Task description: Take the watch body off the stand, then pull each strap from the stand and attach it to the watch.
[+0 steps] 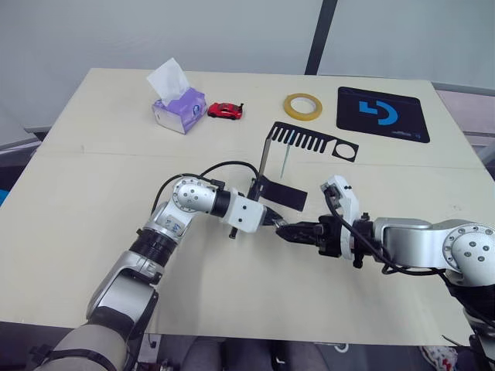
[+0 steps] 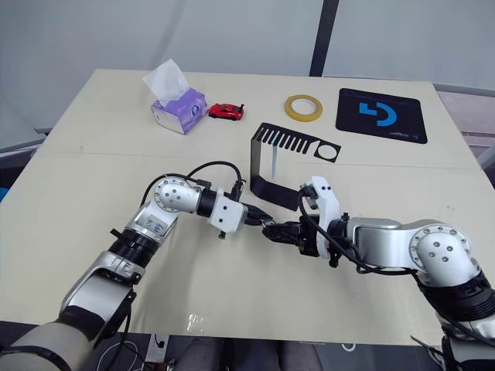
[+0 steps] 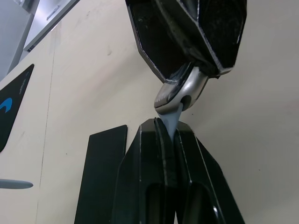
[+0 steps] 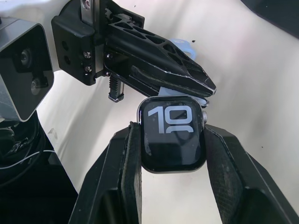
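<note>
- While the watch body (image 4: 172,133) is clamped by its side edges between the closed fingers of the right gripper (image 4: 173,140), a slip can be expected if the strap is pushed in off-axis.
- One strap (image 3: 172,122) is pinched between the closed fingers of the left gripper (image 3: 169,140), its tip touching the case's end just beyond those fingertips; buckling is likely, since the band is flexible.
- A second strap (image 1: 286,161) is seen hanging from the stand (image 1: 309,141), beyond both grippers; it could be knocked by either arm.
</note>
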Motion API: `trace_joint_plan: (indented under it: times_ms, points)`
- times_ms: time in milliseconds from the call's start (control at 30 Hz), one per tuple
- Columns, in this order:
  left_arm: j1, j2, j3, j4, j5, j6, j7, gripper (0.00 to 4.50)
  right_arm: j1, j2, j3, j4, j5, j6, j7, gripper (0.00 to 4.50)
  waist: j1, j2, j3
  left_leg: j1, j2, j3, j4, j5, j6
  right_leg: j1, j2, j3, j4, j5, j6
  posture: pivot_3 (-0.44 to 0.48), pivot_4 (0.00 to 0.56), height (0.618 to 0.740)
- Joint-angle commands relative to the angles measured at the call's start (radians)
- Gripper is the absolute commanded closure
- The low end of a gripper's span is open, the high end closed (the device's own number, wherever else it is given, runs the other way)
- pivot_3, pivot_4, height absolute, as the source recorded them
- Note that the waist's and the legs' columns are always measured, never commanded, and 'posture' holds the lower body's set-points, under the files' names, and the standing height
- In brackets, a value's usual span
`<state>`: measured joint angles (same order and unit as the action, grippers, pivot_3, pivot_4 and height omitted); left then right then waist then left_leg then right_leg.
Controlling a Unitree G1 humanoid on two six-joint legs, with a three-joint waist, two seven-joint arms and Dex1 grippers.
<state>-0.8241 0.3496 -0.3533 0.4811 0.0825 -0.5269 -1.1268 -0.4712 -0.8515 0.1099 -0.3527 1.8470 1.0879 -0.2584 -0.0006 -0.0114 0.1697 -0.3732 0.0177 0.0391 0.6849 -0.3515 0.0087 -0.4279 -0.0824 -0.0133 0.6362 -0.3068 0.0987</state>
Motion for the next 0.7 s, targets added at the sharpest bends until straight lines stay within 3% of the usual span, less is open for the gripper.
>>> trace_joint_plan:
  times_ms: [33,700]
  points:
    - [-0.025,-0.021,0.007,-0.073,-0.050,-0.021,0.000,4.50,0.010,-0.001,-0.020,-0.023,-0.007,-0.013,0.026,2.91,0.000,0.000,0.000,0.000,0.000,0.000,0.000,0.000,0.000,0.000,0.000,0.000,0.000,0.000,0.000,0.000,0.150,0.738]
    - [-0.022,-0.029,0.009,-0.097,-0.062,-0.013,0.001,4.50,0.031,-0.006,-0.042,0.000,-0.038,-0.012,0.053,2.91,0.000,0.000,0.000,0.000,0.000,0.000,0.000,0.000,0.000,0.000,0.000,0.000,0.000,0.000,0.000,0.000,0.150,0.738]
